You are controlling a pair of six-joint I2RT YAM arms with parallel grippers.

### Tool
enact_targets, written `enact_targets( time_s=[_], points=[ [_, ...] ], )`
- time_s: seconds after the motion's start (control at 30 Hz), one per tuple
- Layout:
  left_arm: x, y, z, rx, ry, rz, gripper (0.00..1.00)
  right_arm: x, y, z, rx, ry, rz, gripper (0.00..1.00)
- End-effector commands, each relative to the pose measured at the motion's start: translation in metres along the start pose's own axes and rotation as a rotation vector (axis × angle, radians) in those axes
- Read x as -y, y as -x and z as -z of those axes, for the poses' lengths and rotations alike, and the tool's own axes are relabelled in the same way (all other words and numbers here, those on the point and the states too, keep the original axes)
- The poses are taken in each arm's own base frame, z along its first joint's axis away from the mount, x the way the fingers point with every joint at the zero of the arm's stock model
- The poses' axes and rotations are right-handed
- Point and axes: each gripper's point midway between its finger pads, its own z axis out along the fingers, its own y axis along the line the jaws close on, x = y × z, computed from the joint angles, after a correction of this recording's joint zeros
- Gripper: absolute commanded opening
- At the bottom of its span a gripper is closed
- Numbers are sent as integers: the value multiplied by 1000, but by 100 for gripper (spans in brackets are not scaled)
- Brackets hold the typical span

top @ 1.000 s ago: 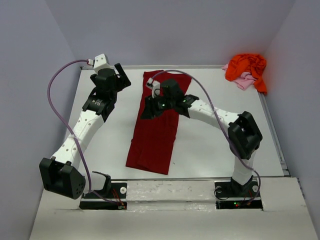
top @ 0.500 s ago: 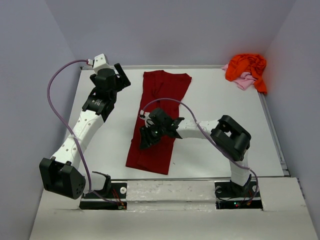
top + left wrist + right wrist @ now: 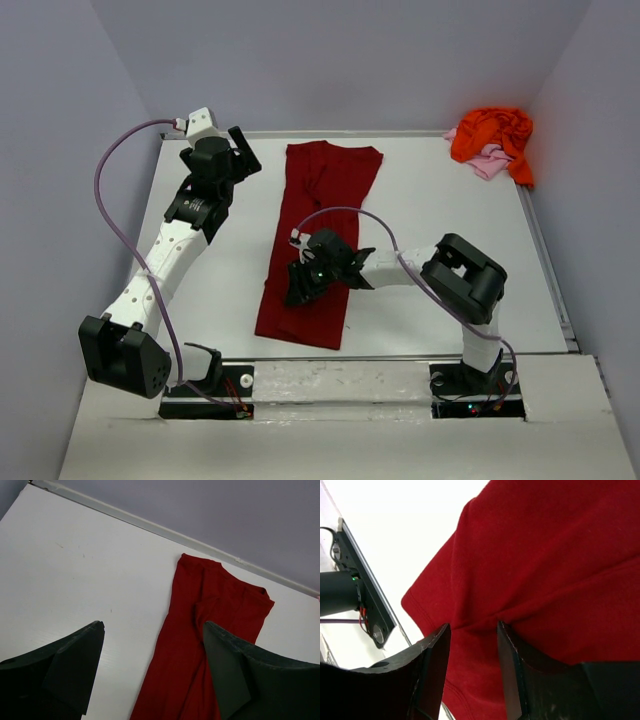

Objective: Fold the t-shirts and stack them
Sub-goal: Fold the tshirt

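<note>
**Q:** Where are the shirts, and how are the fingers set?

**A:** Noted left to right. The left gripper [image 3: 243, 152] is held near the table's far left corner, jaws spread wide, nothing between them. The crimson t-shirt [image 3: 325, 195] lies mid-table, already folded lengthwise into a long strip running from the far edge toward the arm bases. The right gripper [image 3: 473, 630] is lowered over the strip's near end, jaws partly parted astride a raised wrinkle. Whether the pads touch cloth cannot be told from the wrist view. The orange t-shirt [image 3: 495, 130] and pink t-shirt [image 3: 487, 165] are heaped unfolded in the far right corner, orange on top.

**Q:** How is the step in hand best done?

**A:** It is judged to be the straightening of the near end. Every layer near the hem should be pinched, not the top one only. The end is then to be drawn gently straight with edges kept in line — the free arm could be used to pin the far end.

**Q:** Surface and room?

**A:** A smooth white table [image 3: 430, 200] is noted — cloth is likely to slide on it if dragged. Plain lilac-grey walls [image 3: 350, 60] enclose it on three sides.
</note>
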Motion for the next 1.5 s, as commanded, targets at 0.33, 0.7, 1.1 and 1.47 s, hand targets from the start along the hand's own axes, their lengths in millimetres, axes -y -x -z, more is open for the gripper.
enact_targets(
  time_s=[0.33, 0.7, 1.1, 1.47],
  points=[
    [5, 16, 3, 45, -27, 19, 89, 77, -29, 56, -15, -283, -58, 49],
    [45, -4, 60, 89, -249, 161, 89, -5, 72, 128, 219, -224, 103, 49],
    [8, -222, 116, -397, -353, 351, 88, 42, -20, 214, 423, -406, -147, 62],
    [-21, -291, 152, -606, -310, 298, 87, 73, -93, 198, 330, -403, -301, 61]
  ],
)
